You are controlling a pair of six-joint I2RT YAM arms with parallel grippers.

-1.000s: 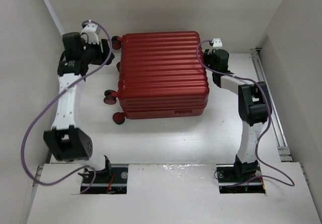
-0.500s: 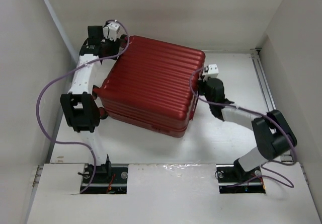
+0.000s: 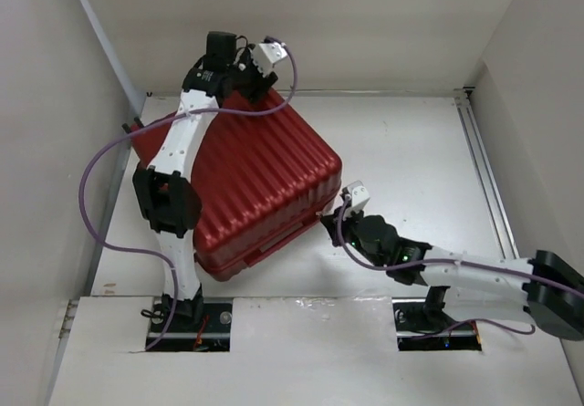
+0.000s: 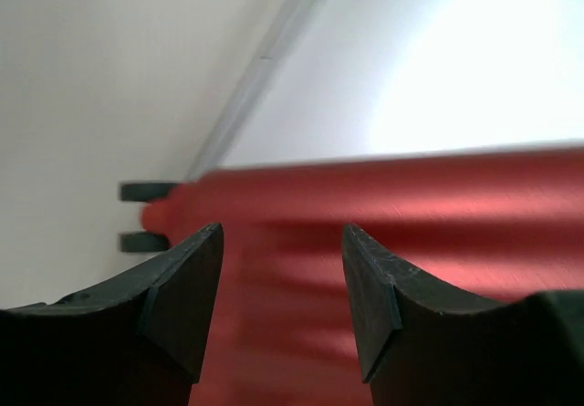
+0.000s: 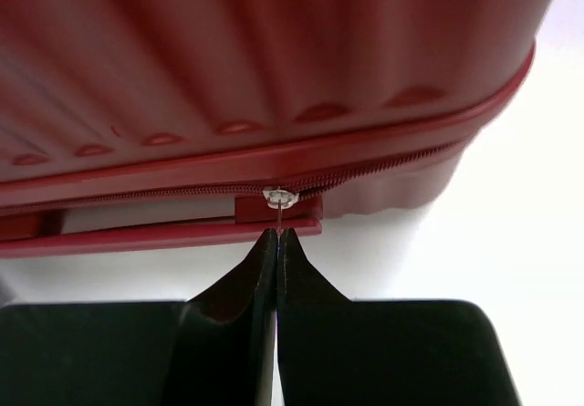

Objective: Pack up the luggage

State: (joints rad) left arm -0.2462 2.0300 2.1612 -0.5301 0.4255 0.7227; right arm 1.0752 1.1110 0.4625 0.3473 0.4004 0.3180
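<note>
The left end effector, released, hovered at the 12 o'clock corner of the luggage; the right end effector clenched the zipper pull at 4 o'clock.

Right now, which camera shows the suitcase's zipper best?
The right wrist view: the zipper and its silver pull are close and sharp. The top view shows only a faint seam; the left wrist view, only blurred red shell.

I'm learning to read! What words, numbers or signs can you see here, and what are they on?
No text can be read anywhere.
The red luggage shows only plain ribs, no readable brand or label.
The silver zipper pull is too small to show any marking.
</note>
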